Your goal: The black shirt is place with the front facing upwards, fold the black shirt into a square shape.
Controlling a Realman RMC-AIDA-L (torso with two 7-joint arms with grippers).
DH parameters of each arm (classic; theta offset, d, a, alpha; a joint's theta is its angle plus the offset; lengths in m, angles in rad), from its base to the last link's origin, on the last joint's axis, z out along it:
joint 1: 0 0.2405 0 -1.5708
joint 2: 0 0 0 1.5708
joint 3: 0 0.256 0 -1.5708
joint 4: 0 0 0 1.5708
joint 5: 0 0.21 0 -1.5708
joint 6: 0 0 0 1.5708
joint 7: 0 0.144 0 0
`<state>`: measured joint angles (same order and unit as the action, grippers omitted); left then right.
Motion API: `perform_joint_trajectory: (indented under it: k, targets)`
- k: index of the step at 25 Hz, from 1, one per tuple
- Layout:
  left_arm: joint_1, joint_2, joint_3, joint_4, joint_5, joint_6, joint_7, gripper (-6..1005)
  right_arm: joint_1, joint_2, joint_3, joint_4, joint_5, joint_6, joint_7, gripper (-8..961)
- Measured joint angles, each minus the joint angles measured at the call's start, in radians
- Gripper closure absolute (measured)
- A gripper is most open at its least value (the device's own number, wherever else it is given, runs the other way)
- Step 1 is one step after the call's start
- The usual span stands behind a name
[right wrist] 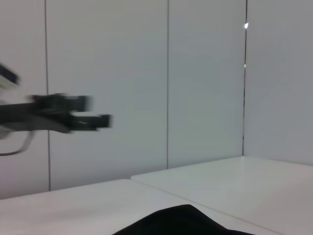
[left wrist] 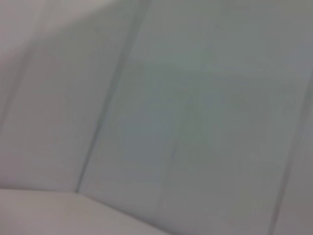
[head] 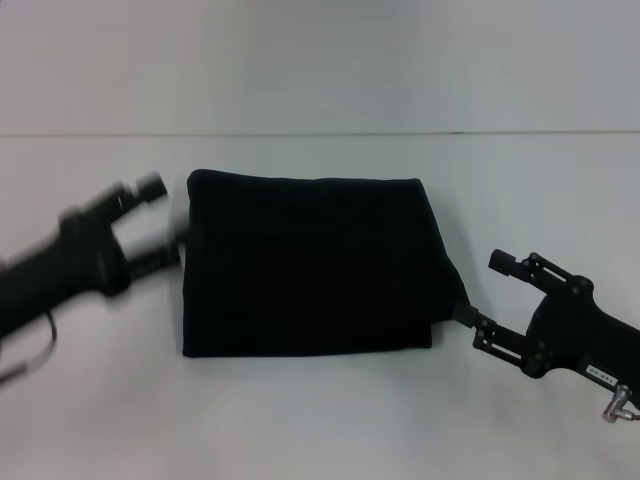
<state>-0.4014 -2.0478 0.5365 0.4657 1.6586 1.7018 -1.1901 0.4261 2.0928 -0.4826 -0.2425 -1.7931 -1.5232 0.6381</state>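
The left hand is at the left of the frame, fingers apart. The right hand is at the lower right, fingers apart.

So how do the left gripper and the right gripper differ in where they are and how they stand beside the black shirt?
The left gripper sits at the black shirt's left edge, level with its upper half; the right gripper sits at the lower right corner. The left gripper is blurred; the right gripper is sharp. The right gripper's lower finger is above the cloth; whether the left gripper touches is unclear. Both are open and point inward.

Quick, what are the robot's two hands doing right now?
Left gripper: open, holding nothing, beside the black shirt.
Right gripper: open, holding nothing, at the shirt's other side.
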Motion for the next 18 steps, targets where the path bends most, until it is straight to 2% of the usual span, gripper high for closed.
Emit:
perform_joint_trajectory:
  k: [2,6,10,14,18]
  targets:
    - [0.03,-0.015,0.002,0.024,0.071,0.03,0.089,221,0.003,0.0,-0.002,-0.002,-0.001,0.014,0.0,151]
    - [0.062,-0.032,0.002,0.041,0.21,0.007,0.131,142,-0.002,0.0,-0.008,0.0,-0.006,0.037,0.0,151]
    - [0.071,-0.045,0.003,0.035,0.302,-0.08,0.153,73,-0.01,0.001,-0.013,0.018,-0.037,0.084,0.0,152]
    - [0.072,-0.056,0.0,0.033,0.352,-0.16,0.155,53,-0.025,0.001,-0.01,0.036,-0.051,0.106,-0.005,152]
    - [0.07,-0.058,-0.006,0.034,0.348,-0.174,0.149,54,-0.03,0.001,-0.005,0.039,-0.051,0.109,-0.012,152]
